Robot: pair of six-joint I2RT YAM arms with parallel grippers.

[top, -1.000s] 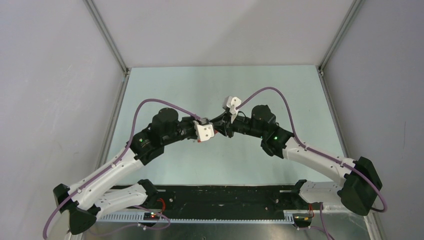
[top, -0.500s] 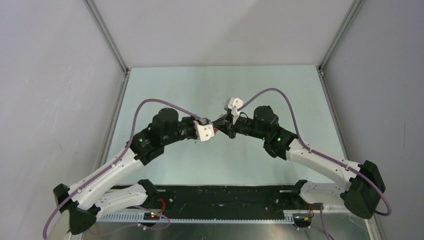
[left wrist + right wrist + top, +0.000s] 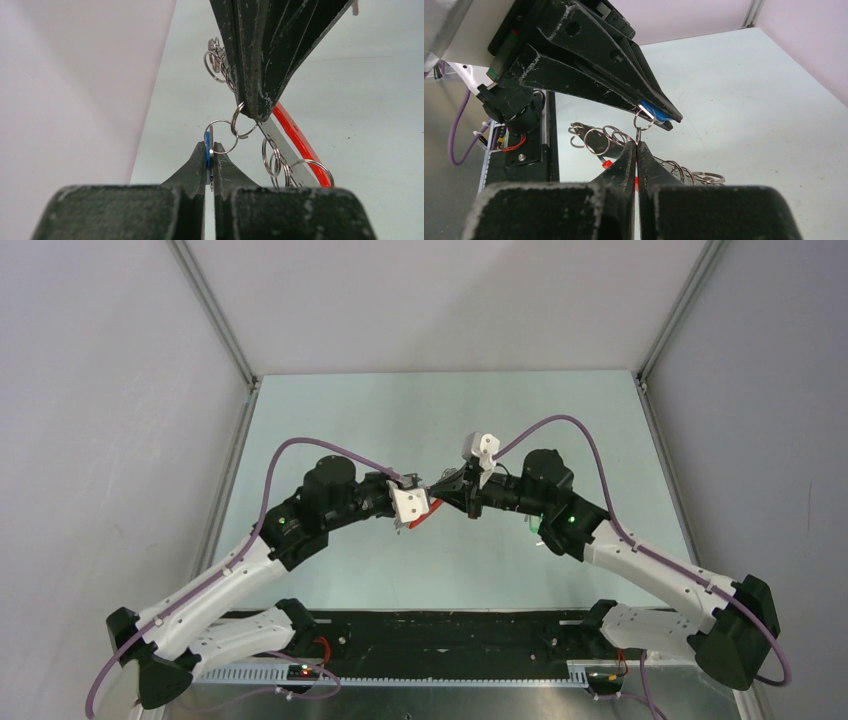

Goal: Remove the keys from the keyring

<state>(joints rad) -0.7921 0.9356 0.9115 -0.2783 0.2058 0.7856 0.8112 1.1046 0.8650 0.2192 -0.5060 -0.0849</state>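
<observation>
Both claws meet in mid-air over the middle of the surface [image 3: 330, 410]. Left claw [image 3: 210, 150] is clenched on the blue-headed key [image 3: 651, 111]. Right claw [image 3: 637, 146] pinches the small split ring [image 3: 240, 125] linked to that key's ring. Keyring [image 3: 297, 137], red band showing, hangs beneath them.

Step, as I judge it: freeing key 1. The next move calls for winding the ring's coil round, not a straight pull.

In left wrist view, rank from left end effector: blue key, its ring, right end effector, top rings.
1. Blue key, clamped in left end effector.
2. Its ring, just above.
3. Right end effector, upper right, pinching next ring.
4. Top rings, behind.
</observation>
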